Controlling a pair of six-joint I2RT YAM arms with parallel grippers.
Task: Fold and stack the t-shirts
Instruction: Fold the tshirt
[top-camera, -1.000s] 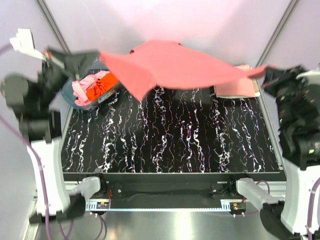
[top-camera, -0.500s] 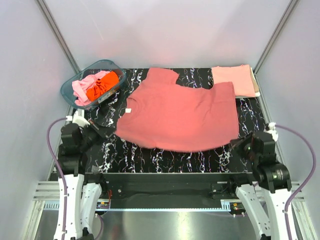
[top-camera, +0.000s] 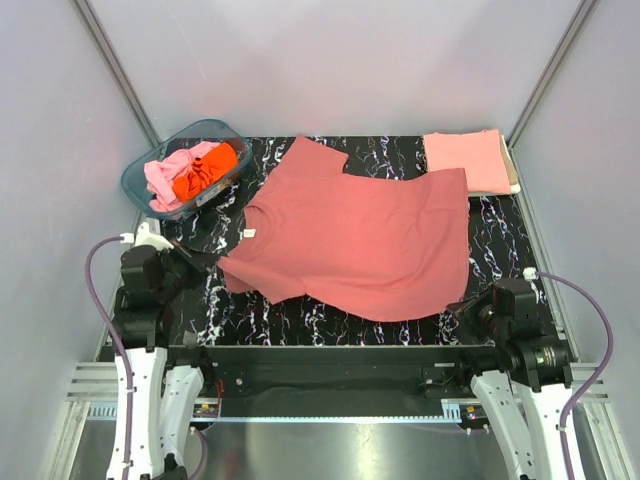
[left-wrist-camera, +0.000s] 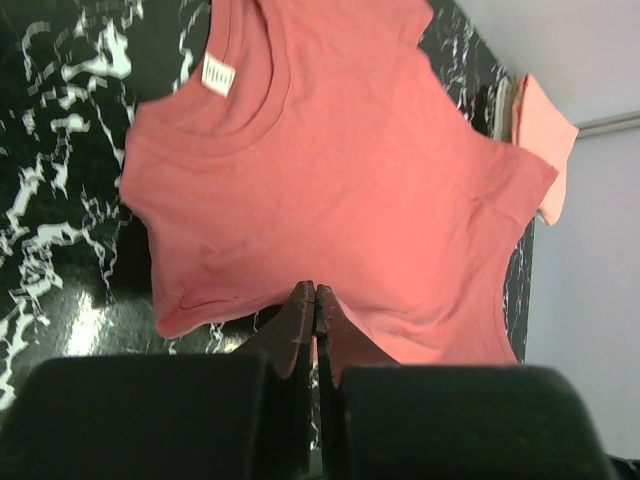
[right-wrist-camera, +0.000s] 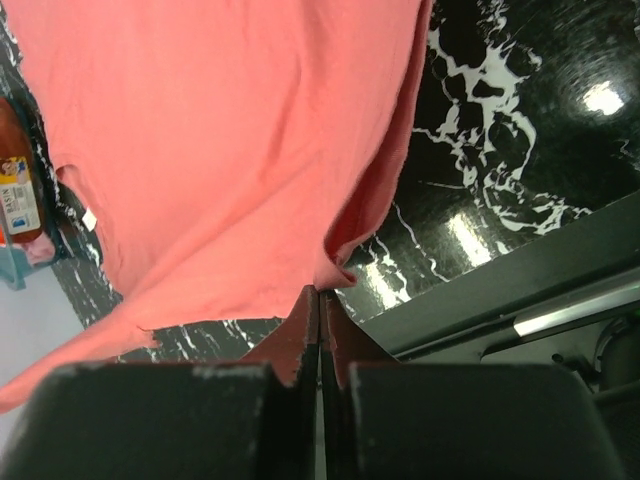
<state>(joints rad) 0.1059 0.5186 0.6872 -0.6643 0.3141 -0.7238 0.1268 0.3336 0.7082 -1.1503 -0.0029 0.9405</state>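
Brick-red t-shirt (top-camera: 360, 240) lies spread across frame centre on the marbled table (top-camera: 300, 320), neck label toward the left. My left gripper (left-wrist-camera: 314, 300) and right gripper (right-wrist-camera: 320, 300) are each pinched closed on its near edge. A folded salmon-pink t-shirt (top-camera: 465, 160) sits upper right.

My left arm (top-camera: 145, 285) and right arm (top-camera: 520, 325) are built alike, with black rounded joint housings above and glossy white shells below. A thin purple cable (top-camera: 91, 275) curves off the left one, and a second purple cable (top-camera: 606, 330) off the right. My left hand (left-wrist-camera: 315, 300) and right hand (right-wrist-camera: 320, 300) are matte black and blocky, tapering to thin tips.
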